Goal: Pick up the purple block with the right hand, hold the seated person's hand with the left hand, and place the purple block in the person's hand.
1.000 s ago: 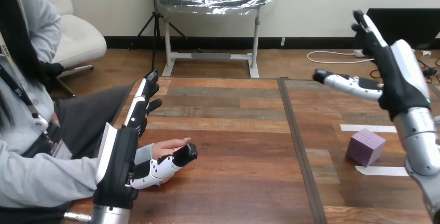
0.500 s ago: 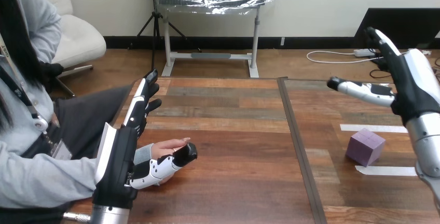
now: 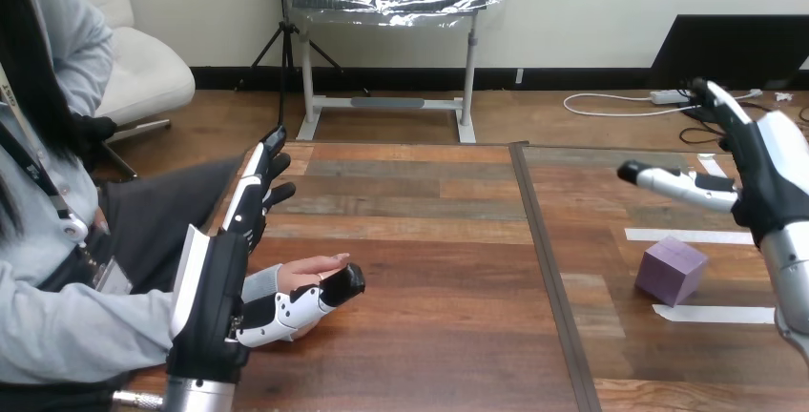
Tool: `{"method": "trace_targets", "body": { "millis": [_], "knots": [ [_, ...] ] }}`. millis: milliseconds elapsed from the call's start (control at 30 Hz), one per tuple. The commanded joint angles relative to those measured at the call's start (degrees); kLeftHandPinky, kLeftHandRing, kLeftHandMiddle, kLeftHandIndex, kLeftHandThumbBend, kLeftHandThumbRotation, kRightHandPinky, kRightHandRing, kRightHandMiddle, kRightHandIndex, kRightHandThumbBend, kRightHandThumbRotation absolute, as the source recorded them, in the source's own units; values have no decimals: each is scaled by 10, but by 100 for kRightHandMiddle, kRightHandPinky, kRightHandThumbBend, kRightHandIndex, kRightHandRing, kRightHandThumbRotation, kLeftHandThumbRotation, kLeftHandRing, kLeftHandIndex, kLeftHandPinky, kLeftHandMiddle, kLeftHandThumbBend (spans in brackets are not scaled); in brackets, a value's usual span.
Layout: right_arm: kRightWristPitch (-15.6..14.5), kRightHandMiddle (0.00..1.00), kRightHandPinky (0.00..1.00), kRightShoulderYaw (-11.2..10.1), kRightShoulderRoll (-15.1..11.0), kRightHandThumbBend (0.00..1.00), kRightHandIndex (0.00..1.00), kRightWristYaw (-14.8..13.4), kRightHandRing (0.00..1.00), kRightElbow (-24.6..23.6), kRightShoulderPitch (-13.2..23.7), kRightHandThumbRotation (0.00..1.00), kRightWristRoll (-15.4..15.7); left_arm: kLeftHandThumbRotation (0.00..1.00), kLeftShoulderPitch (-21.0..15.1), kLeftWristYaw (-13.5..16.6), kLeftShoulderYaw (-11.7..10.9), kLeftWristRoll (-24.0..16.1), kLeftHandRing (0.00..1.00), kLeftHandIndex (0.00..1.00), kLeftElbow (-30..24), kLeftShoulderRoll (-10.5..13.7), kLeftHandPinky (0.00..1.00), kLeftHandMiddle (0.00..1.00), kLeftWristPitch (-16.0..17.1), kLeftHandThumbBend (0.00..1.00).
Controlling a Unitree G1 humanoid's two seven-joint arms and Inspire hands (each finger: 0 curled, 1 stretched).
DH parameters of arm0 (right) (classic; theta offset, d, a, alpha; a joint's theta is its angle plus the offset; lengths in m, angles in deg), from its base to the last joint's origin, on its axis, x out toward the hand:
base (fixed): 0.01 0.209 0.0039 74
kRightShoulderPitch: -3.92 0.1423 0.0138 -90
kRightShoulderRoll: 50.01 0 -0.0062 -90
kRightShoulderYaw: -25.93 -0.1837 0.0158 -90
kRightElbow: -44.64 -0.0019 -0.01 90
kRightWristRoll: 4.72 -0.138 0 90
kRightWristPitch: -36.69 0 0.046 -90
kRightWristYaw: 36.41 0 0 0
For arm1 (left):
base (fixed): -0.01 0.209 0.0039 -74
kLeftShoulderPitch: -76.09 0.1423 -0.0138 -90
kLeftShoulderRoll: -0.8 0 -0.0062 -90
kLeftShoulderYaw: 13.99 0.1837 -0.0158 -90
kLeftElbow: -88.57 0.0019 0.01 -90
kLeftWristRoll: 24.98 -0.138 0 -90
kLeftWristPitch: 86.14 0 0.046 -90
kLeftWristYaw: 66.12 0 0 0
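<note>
The purple block [image 3: 672, 271] sits on the wooden table at the right, between two strips of white tape. My right hand [image 3: 763, 169] hovers above and to the right of it, open, fingers straight and thumb pointing left, apart from the block. At the left, my left hand [image 3: 215, 288] stands on edge with straight fingers pointing away from me. Its thumb [image 3: 305, 302] lies along the near side of the person's hand [image 3: 310, 267], which is held palm up and empty above the table. No finger curls round that hand.
White tape strips [image 3: 689, 236] [image 3: 715, 314] mark the table above and below the block. A dark seam [image 3: 544, 259] runs front to back through the tabletop. The person's sleeve [image 3: 76, 336] covers the near left corner.
My right hand has come down and drifted right, closer to the table above the block. The left hand, the person's hand and the block have stayed put.
</note>
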Motion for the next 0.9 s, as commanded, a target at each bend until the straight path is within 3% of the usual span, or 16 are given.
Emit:
{"method": "trace_targets", "body": {
  "millis": [0, 167, 267, 667, 767, 867],
  "knots": [
    [5, 94, 86, 9, -20, 100, 93, -5, 94, 12, 55, 51, 1, 57, -15, 0, -5, -1, 94, 95, -29, 1, 86, 96, 5, 100],
    [-22, 94, 87, 14, -22, 100, 93, 7, 95, 20, 57, 52, 1, 56, -14, -10, -3, 12, 94, 95, -29, 0, 87, 96, 5, 100],
    [-19, 94, 87, 20, -24, 100, 94, 0, 96, 21, 54, 52, 7, 56, -11, -8, -6, 6, 94, 95, -34, 0, 87, 96, 1, 100],
    [-45, 95, 88, 25, -25, 100, 95, 19, 97, 39, 49, 48, 4, 56, -9, -14, -7, 12, 94, 95, -35, 0, 86, 96, 5, 100],
    [-50, 94, 88, 28, -25, 100, 95, 18, 97, 39, 46, 49, 5, 57, -7, -4, -12, -4, 94, 95, -39, 1, 87, 96, 1, 100],
    [-57, 95, 88, 29, -25, 100, 95, 26, 96, 42, 44, 50, 1, 57, -7, -14, -9, 9, 94, 95, -36, 2, 87, 96, 6, 100]
  ]
}}
